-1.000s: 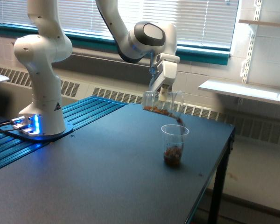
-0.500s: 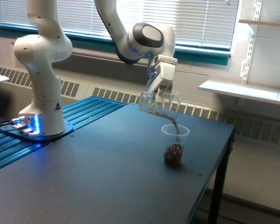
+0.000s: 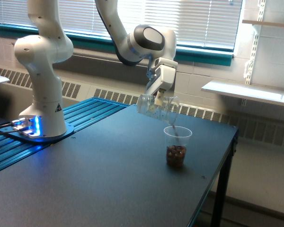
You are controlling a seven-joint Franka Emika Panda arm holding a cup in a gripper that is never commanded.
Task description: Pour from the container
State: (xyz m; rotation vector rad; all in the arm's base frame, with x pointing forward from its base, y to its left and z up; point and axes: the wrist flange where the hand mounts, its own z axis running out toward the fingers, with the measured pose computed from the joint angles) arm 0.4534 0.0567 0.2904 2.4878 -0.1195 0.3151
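Note:
My gripper (image 3: 158,97) is shut on the container (image 3: 156,108), a clear plain-walled plastic cup held tipped past level, its mouth pointing down toward the exterior view's right. A thin trickle of brown bits falls from its rim into a slimmer clear cup (image 3: 176,146) standing upright on the dark table (image 3: 109,179). That cup holds a brown pile in its lower half. The container looks nearly drained.
The arm's white base (image 3: 42,94) stands on a blue ribbed plate at the exterior view's left. The table's edge (image 3: 227,156) drops off close to the standing cup, on its right. A wall shelf (image 3: 248,92) and window blinds lie behind.
The container has tilted further, its mouth dipping and its base swinging toward the exterior view's left. Most of the brown bits have left it, and the pile in the standing cup has grown.

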